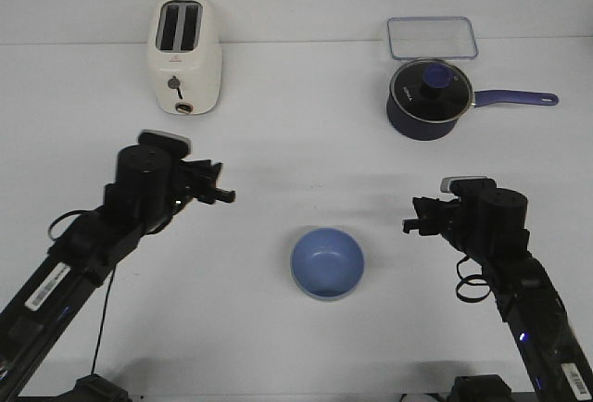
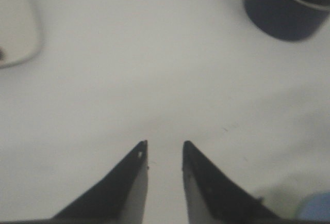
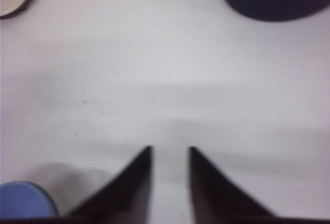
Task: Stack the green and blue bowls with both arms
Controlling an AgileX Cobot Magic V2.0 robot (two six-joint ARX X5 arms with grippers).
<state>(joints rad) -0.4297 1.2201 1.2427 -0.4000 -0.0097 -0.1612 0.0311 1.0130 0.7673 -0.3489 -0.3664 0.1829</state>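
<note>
The periwinkle blue bowl (image 1: pixel 326 262) stands upright on the white table, front centre, between the two arms. A thin pale edge shows under its front rim; I cannot tell whether that is the green bowl, which shows nowhere else. My left gripper (image 1: pixel 227 195) hovers to the bowl's left and a little behind it, jaws slightly apart and empty (image 2: pixel 164 144). My right gripper (image 1: pixel 408 226) hovers to the bowl's right, jaws slightly apart and empty (image 3: pixel 170 149). A bit of the bowl shows in the left wrist view (image 2: pixel 315 208) and in the right wrist view (image 3: pixel 23 201).
A cream toaster (image 1: pixel 185 55) stands at the back left. A dark navy saucepan (image 1: pixel 426 101) with a glass lid stands at the back right, its handle pointing right. A clear rectangular container (image 1: pixel 432 37) lies behind the saucepan.
</note>
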